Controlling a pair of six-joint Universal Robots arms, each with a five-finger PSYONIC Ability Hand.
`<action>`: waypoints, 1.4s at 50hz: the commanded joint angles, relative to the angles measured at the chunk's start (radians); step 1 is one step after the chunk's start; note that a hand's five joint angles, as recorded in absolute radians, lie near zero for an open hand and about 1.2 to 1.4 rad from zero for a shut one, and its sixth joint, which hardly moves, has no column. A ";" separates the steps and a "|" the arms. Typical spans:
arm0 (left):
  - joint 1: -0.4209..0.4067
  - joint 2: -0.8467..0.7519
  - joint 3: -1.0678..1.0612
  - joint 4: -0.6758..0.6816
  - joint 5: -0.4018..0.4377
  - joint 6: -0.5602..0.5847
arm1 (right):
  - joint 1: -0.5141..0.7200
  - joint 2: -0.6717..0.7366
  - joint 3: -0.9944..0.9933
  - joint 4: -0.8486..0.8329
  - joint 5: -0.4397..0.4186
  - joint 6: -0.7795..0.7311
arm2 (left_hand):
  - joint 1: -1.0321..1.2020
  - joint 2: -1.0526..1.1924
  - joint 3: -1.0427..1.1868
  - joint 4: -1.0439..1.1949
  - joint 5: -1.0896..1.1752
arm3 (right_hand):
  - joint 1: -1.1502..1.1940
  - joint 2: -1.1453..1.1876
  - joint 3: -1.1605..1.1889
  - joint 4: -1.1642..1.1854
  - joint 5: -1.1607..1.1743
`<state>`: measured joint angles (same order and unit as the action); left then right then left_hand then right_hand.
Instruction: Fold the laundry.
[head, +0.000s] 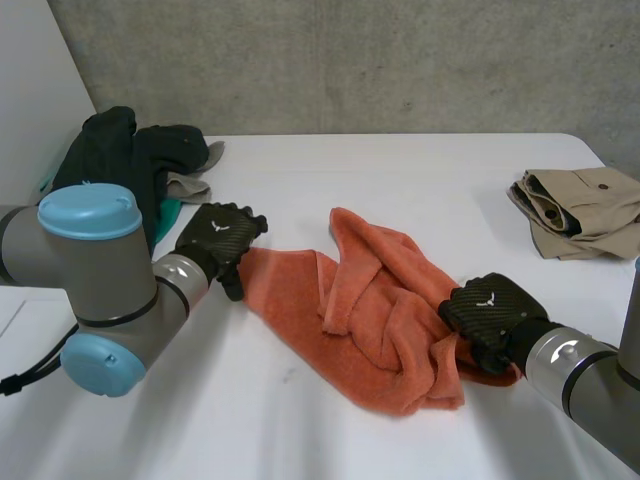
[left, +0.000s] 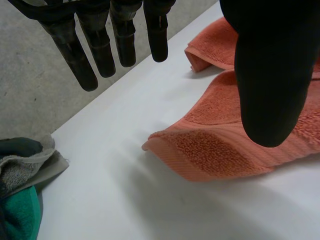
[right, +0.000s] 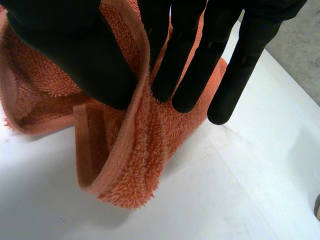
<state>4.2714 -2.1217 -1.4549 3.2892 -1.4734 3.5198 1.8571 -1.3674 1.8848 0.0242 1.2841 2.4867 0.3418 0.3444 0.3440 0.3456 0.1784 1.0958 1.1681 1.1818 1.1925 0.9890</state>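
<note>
While my right robot hand (head: 492, 312) pinches the 4 o'clock edge of the crumpled orange towel (head: 350, 300) in the middle of the bench (head: 420, 175), my left robot hand (head: 218, 240) hovers spread and empty over its 9 o'clock corner; a one-sided pull could drag the whole bunch.

Crumpled orange terry towel (head: 385, 320) lies between left hand (head: 218, 240) and right hand (head: 490, 312); heaped dark clothes (head: 130, 160) sit near the left; white tabletop (head: 400, 170) beyond the right hand holds a folded khaki garment.
</note>
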 joint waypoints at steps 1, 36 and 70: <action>0.004 -0.092 0.063 -0.005 0.004 0.004 | 0.002 -0.004 0.004 -0.001 0.000 0.005 | 0.074 0.072 0.072 0.070 0.063 | 0.300 0.228 0.215 0.204 0.233; 0.007 -0.055 0.570 0.529 -0.111 -0.061 | 0.070 0.048 -0.599 -0.337 0.176 0.253 | 1.054 1.052 1.052 1.051 1.043 | 0.300 0.228 0.215 0.204 0.233; -0.099 0.353 0.139 0.457 0.057 -0.176 | -0.004 0.189 -0.601 0.126 0.058 0.233 | 1.054 1.052 1.052 1.051 1.043 | -0.921 -0.994 -1.007 -1.018 -0.989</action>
<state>4.2042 -1.8842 -1.2994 3.7789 -1.4254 3.4060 1.8809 -1.2673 1.3911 0.1462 1.3523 2.7019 1.1533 1.1970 1.1901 1.2002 0.9578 0.2240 0.2120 0.2105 0.2098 0.0426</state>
